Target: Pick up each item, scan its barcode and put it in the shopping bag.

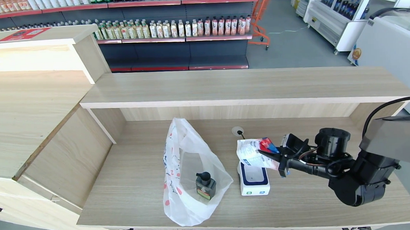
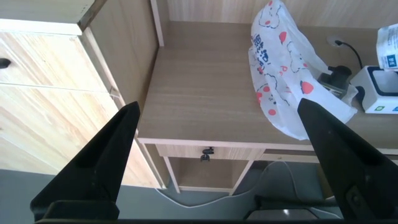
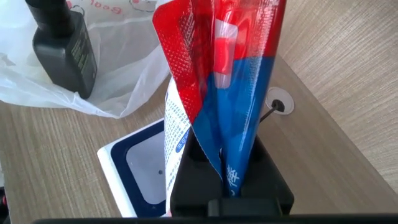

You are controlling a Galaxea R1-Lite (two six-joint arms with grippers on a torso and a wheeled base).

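Packet (image 1: pixel 251 155) in clenched right claw (image 1: pixel 267 152)

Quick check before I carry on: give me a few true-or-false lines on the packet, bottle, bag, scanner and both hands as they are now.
1. The right hand holds the packet above the scanner. True.
2. The bottle lies outside the shopping bag. False: it stands upright inside it.
3. The left hand is open and empty. True.
4. The scanner sits on the bag's left. False: it is on its right.

Wooden counter (image 1: pixel 132 187), cable grommet (image 1: pixel 238 130), bottle shelves (image 1: pixel 173 28) behind, orange trolley (image 1: pixel 260 26), white freezer (image 1: pixel 388 41)
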